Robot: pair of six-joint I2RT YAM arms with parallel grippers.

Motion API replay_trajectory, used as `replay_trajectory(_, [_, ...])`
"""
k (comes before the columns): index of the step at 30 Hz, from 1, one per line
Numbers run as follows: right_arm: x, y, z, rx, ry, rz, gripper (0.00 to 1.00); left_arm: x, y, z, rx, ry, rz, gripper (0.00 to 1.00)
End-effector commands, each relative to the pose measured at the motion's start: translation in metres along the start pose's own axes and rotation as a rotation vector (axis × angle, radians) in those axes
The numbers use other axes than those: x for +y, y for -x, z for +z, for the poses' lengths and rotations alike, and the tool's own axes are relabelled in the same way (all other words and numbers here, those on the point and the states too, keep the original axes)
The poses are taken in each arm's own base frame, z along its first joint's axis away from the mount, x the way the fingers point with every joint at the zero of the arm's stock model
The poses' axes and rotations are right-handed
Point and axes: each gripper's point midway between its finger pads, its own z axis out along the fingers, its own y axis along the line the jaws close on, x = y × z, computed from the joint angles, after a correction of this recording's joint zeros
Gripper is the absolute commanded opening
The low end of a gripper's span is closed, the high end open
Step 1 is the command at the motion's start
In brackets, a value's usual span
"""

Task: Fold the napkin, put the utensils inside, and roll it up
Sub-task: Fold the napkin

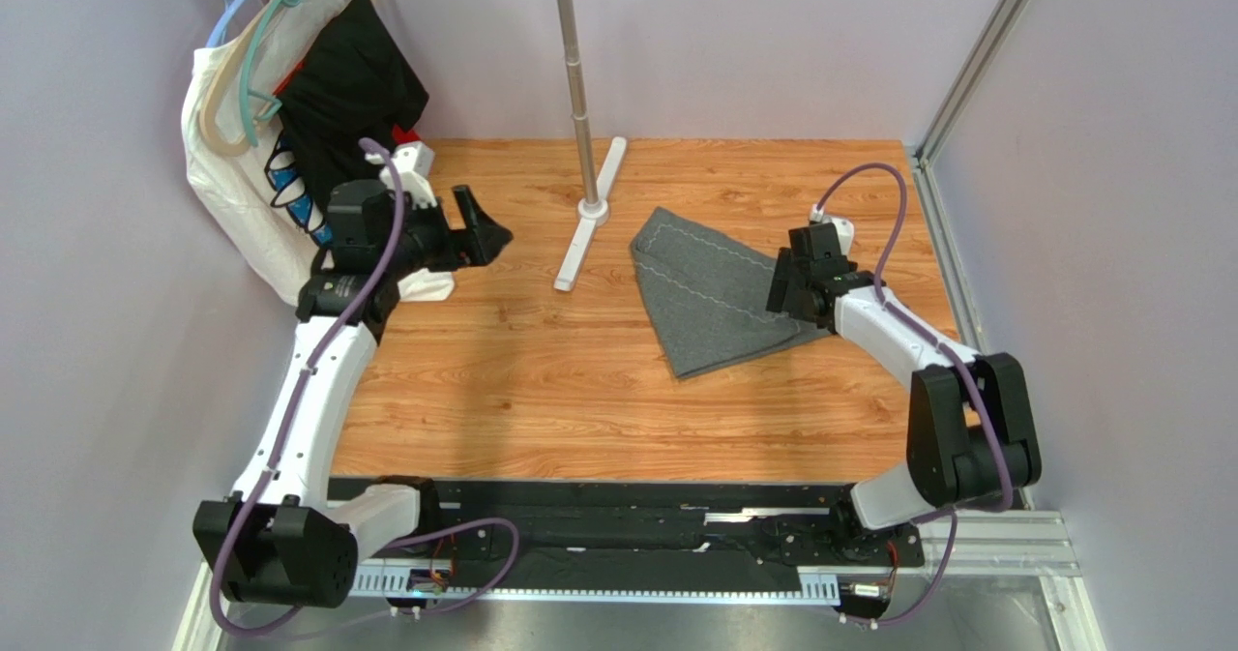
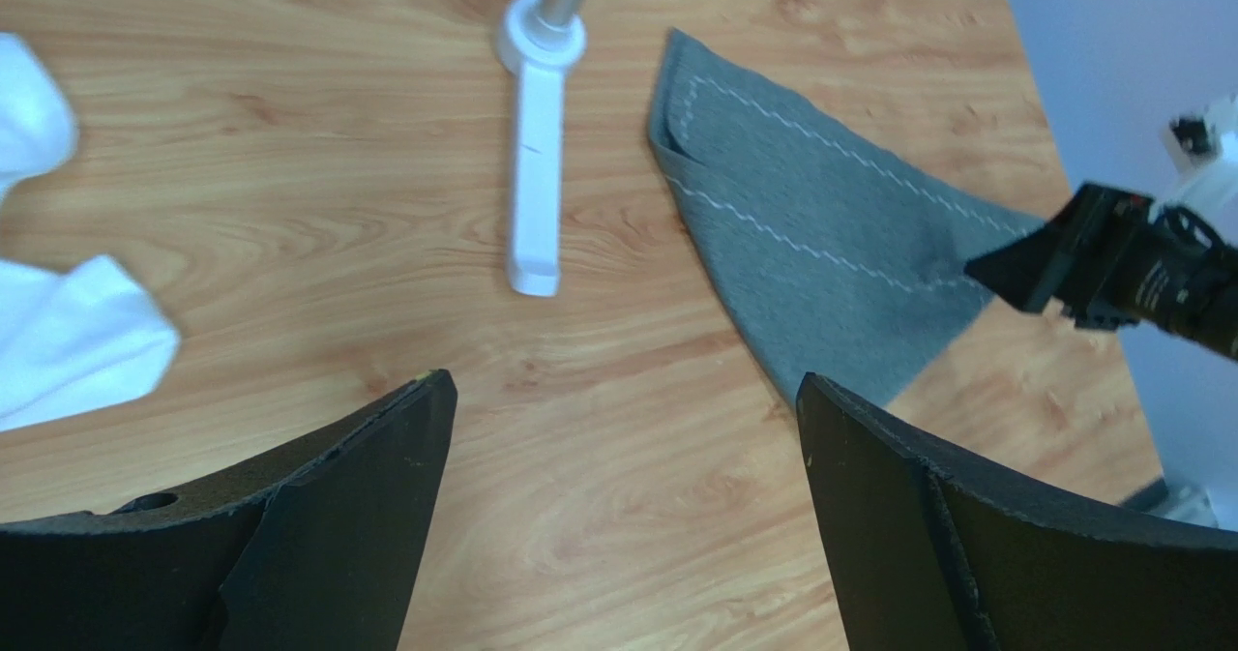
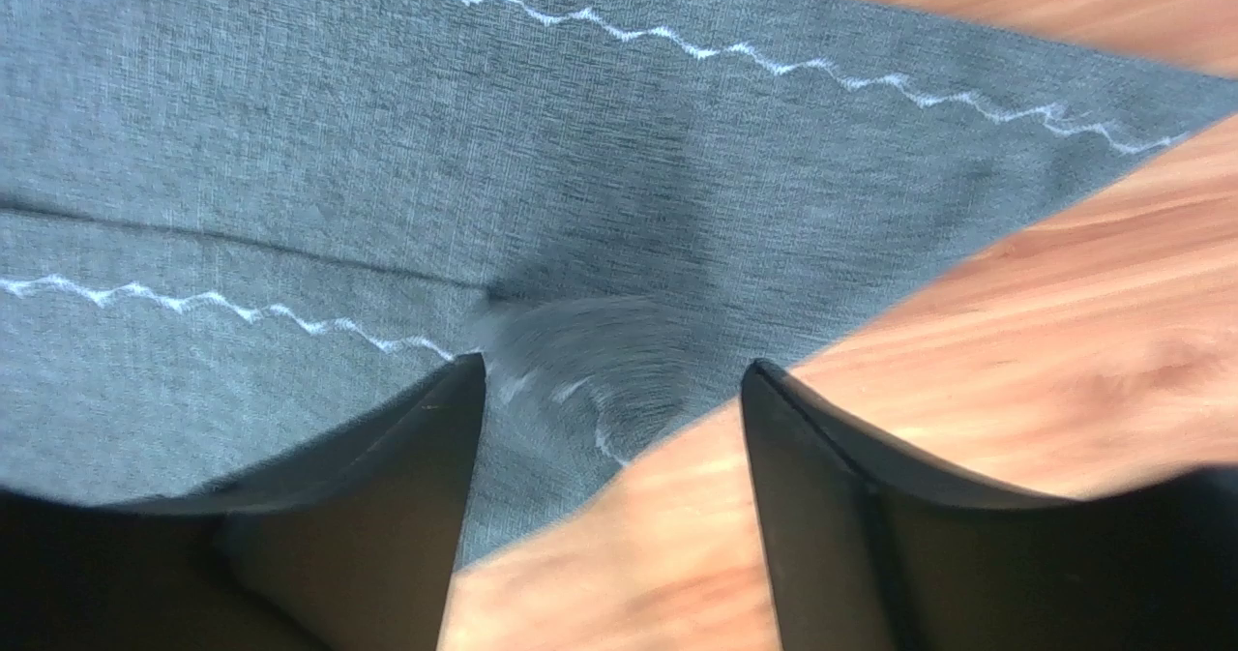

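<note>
The napkin (image 1: 712,291) is a dark grey cloth with a pale stitched line, folded into a rough triangle on the wooden table, right of centre. It also shows in the left wrist view (image 2: 814,252) and fills the top of the right wrist view (image 3: 581,158). My right gripper (image 1: 792,286) is open just above the napkin's right corner (image 3: 611,376), with nothing held. My left gripper (image 1: 487,230) is open and empty at the left, well away from the napkin (image 2: 618,390). No utensils are in view.
A white stand base with a metal pole (image 1: 589,172) stands left of the napkin. White, black and red clothes on hangers (image 1: 291,114) hang at the back left, and white cloth (image 2: 66,332) lies near my left gripper. Walls close in on both sides.
</note>
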Motion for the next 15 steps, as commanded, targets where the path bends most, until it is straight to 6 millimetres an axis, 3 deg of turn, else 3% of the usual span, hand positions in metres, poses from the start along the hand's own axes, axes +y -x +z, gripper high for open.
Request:
replay_trajectory(1, [0.006,0.032,-0.035,-0.080,0.059,0.025,0.75,-0.026,-0.018,0.014,0.068,-0.074,0.026,0.96])
replay_trajectory(15, [0.007,-0.015,-0.026,0.091,0.066,0.106,0.71,-0.033,-0.026,0.019,0.106,-0.110,0.013,0.96])
